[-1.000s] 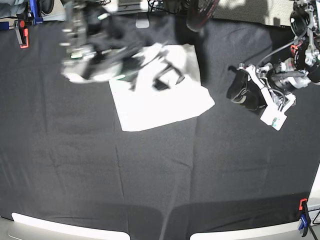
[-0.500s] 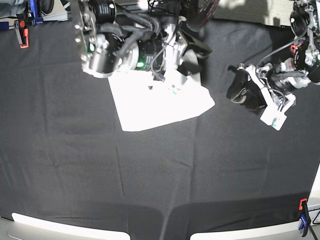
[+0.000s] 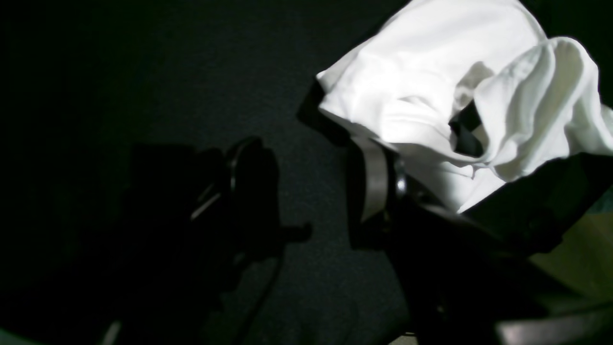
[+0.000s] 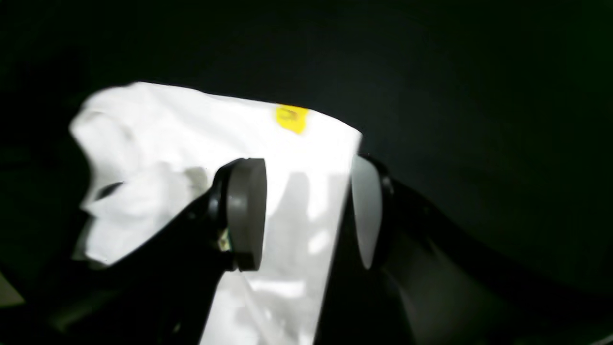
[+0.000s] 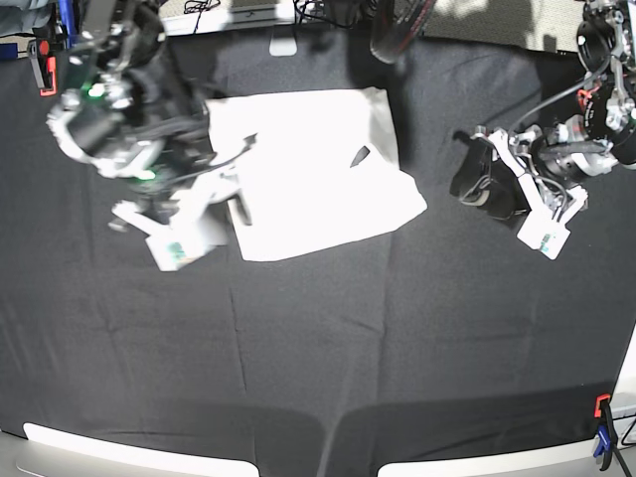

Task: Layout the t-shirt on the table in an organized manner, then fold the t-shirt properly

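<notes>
Cloth lies rumpled on the table (image 5: 318, 378) — the t-shirt (image 5: 318, 169) an uneven white shape, so both grippers, the left (image 5: 477, 184) and the right (image 5: 214, 204), hang off it with jaws apart, empty.

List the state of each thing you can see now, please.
t-shirt: rumpled in an uneven shape, lying on the table, not held.
table: covered with black cloth.
left claw: open, empty, beside the t-shirt.
right claw: open, empty, above the t-shirt's edge.

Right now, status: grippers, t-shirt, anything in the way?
Left gripper open, empty, off the t-shirt. Right gripper open over its edge. T-shirt rumpled, on the table. No obstruction seen.
</notes>
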